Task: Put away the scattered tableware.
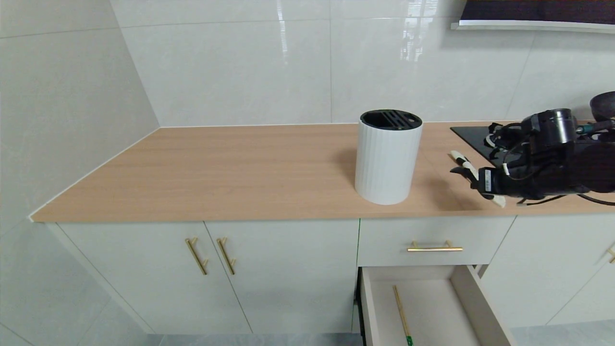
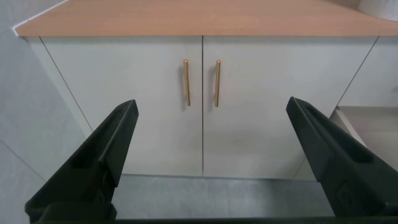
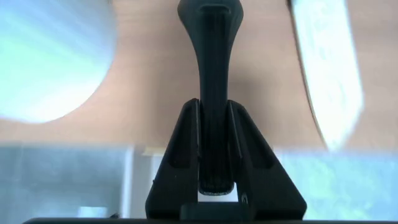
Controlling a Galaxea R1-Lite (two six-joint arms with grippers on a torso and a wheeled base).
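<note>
A white ribbed utensil holder (image 1: 388,158) with a black slotted top stands upright on the wooden counter (image 1: 240,168); it is a pale blur (image 3: 50,56) in the right wrist view. To its right my right gripper (image 1: 473,179) hovers low over the counter, shut on a slim black handle (image 3: 211,74) whose tip (image 1: 455,169) pokes toward the holder. What the handle belongs to is hidden. A white knife-like piece (image 1: 462,159) lies on the counter beside the gripper (image 3: 211,118), seen as a white strip (image 3: 326,74). My left gripper (image 2: 214,155) is open and empty, facing the cabinet doors (image 2: 202,93).
Below the counter an open drawer (image 1: 461,293) holds a pair of chopsticks (image 1: 401,312) with a green end. A shut drawer with a gold handle (image 1: 435,248) sits above it. A black cooktop (image 1: 473,137) is at the far right. Tiled walls border the counter behind and on the left.
</note>
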